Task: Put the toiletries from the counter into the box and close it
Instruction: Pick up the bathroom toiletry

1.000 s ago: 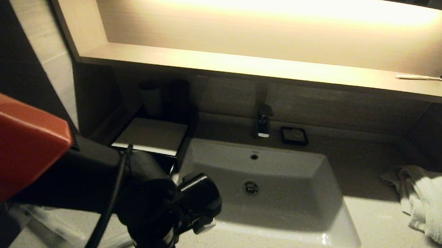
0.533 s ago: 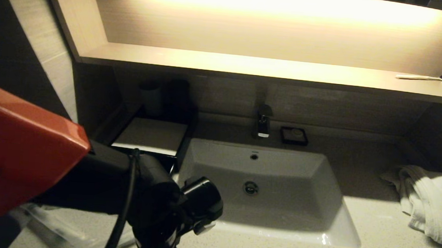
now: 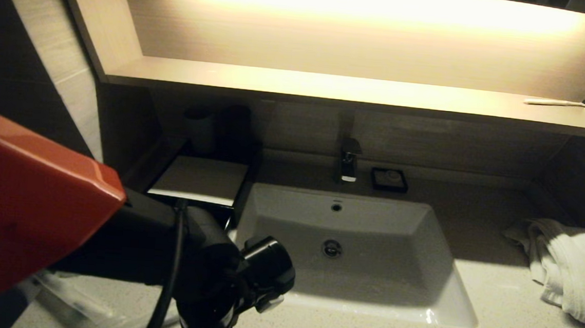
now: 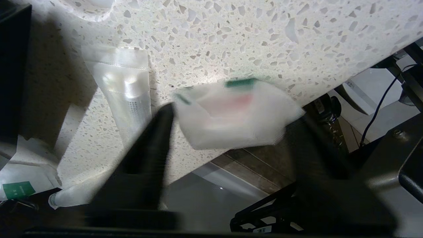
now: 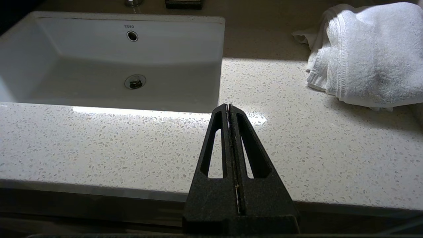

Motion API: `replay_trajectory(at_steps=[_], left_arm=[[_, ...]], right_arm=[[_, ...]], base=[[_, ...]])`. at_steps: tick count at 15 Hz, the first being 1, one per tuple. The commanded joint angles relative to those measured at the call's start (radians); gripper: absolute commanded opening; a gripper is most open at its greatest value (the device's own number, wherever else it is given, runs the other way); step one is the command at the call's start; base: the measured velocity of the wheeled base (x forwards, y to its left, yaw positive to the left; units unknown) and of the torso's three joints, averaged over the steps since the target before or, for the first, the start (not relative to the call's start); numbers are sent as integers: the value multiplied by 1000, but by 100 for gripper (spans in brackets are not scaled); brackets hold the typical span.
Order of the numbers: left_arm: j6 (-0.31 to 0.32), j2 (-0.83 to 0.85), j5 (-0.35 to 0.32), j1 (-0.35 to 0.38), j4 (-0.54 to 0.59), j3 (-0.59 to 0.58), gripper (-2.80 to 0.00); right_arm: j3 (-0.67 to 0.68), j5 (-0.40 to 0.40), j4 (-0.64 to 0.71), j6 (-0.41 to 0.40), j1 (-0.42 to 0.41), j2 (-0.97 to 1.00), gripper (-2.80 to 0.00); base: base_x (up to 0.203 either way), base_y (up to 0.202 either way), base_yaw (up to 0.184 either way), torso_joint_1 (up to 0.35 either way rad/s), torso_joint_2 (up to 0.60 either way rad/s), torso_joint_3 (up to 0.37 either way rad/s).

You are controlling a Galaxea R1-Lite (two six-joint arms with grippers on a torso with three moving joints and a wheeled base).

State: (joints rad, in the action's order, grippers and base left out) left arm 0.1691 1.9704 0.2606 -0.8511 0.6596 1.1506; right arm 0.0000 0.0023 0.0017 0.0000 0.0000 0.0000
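Observation:
My left gripper [image 4: 233, 112] hangs over the counter's [image 4: 231, 43] front edge, left of the basin. Its jaws stand wide apart. A white sachet [image 4: 238, 129] with a green strip lies between them, blurred and meeting both fingertips [image 4: 162, 122]. Beside it lie a clear-wrapped white tube [image 4: 125, 89] and another sachet with a green square label [image 4: 18, 190]. The black box [image 3: 201, 178] with its pale top sits at the back left; my left arm hides its front. My right gripper [image 5: 228, 106] is shut and empty over the counter's front edge.
The white basin [image 3: 349, 230] with its tap [image 3: 348, 163] takes the middle. A black soap dish [image 3: 389, 179] stands behind it. A white towel [image 3: 573, 266] is heaped at the right. A toothbrush [image 3: 554, 102] lies on the lit shelf.
My left arm has shifted a little to the right, but its gripper has stayed in place over the counter's front left. Nothing else has moved in the head view.

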Motion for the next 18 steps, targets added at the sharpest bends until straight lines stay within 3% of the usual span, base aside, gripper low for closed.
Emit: replay_trajectory(at_steps=[1,10,15,18], left_arm=[[1,-1,2,0,5,0,-280],[-15,-79,7,0,8,10,-280],[-24,-198,49,6,3,23,-280],[-88,-220,54,46,-40,74,-280]], right_arm=[[0,0,0,0,-2,0,-280],[0,1,0,0,0,0,-280],[0,1,0,0,0,0,-280],[0,0,0,0,0,0,-280]], base=[[0,0,0,0,0,0],[0,0,0,0,0,0],[0,0,0,0,0,0],[0,0,0,0,0,0]])
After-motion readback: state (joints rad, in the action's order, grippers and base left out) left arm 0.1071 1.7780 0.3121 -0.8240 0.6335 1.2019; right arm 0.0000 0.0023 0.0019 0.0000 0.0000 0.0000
